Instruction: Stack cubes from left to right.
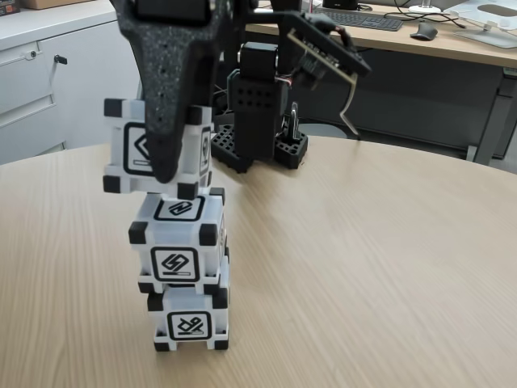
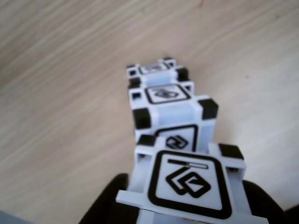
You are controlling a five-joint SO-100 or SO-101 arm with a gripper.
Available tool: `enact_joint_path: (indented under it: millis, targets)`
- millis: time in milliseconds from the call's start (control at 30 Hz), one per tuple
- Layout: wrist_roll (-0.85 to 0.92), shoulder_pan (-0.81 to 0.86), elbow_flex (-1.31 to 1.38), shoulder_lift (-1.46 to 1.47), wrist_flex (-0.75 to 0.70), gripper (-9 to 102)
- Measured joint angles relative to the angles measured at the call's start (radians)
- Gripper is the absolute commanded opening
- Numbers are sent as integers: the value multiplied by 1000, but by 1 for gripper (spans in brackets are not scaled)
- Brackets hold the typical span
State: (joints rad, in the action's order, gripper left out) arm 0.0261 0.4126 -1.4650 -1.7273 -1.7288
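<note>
The claw (image 1: 172, 166) grips the top cube (image 1: 129, 149) by its side faces, holding it above the middle cube (image 1: 178, 246), which sits on the bottom cube (image 1: 191, 319) on the desk (image 1: 363, 267). The cubes look light, stiff and smooth, so flat opposite faces seem the safest hold, and the uneven tower could topple.

Three cubes line up one past the other over the light wooden bench (image 2: 60, 93). The nearest cube (image 2: 184, 182) is at the bottom of the picture and looks biggest. Its white face has a black square frame with a looping sign inside. Dark shapes sit tight on both sides of it, low down; they are too blurry to make out. The middle cube (image 2: 173, 109) sits just past it. The far cube (image 2: 154, 68) is smallest and blurry.
</note>
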Motion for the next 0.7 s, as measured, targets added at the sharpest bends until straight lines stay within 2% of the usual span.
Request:
enact_joint_path:
  millis: [700]
  targets:
    - [-26,-71,0,0,0,0]
